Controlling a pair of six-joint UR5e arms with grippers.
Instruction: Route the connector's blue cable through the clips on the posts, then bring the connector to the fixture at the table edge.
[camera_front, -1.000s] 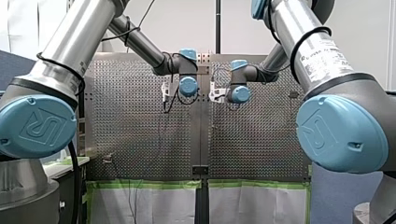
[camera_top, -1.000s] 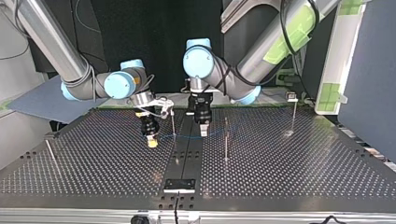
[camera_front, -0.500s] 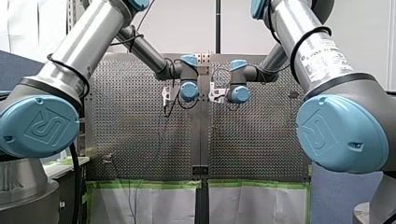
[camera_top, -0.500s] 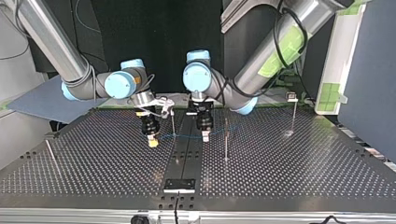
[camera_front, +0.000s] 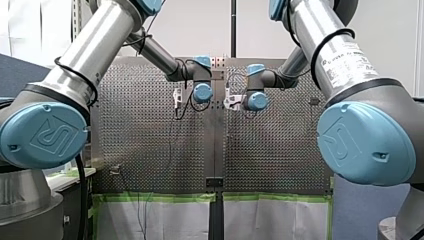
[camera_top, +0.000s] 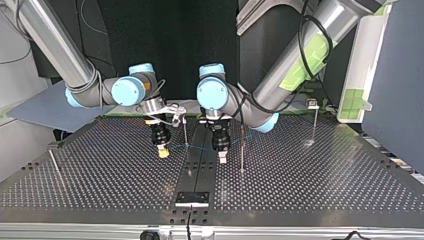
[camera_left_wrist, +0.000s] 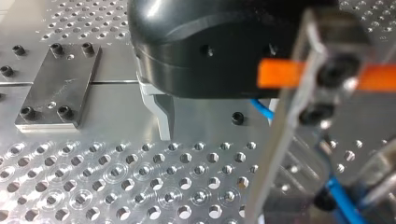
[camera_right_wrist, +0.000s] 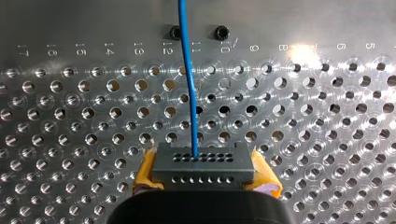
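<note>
Front view: my left arm (camera_front: 95, 55) and my right arm (camera_front: 325, 55) meet over the table's (camera_front: 150, 150) middle. Top view: the right gripper (camera_top: 163, 151) and left gripper (camera_top: 221, 158) flank a post (camera_top: 185, 131), with the cable (camera_top: 177, 147) passing it. Left wrist view: one metal finger (camera_left_wrist: 161, 116) shows, so I cannot tell its grip. Right wrist view: yellow pads (camera_right_wrist: 144, 172) clamp the connector (camera_right_wrist: 203, 163).

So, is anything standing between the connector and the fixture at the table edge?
Nothing visible does. In the top view only bare table lies between the connector, held by my right gripper, and the fixture. My left gripper and the nearest post stand off that path.
</note>
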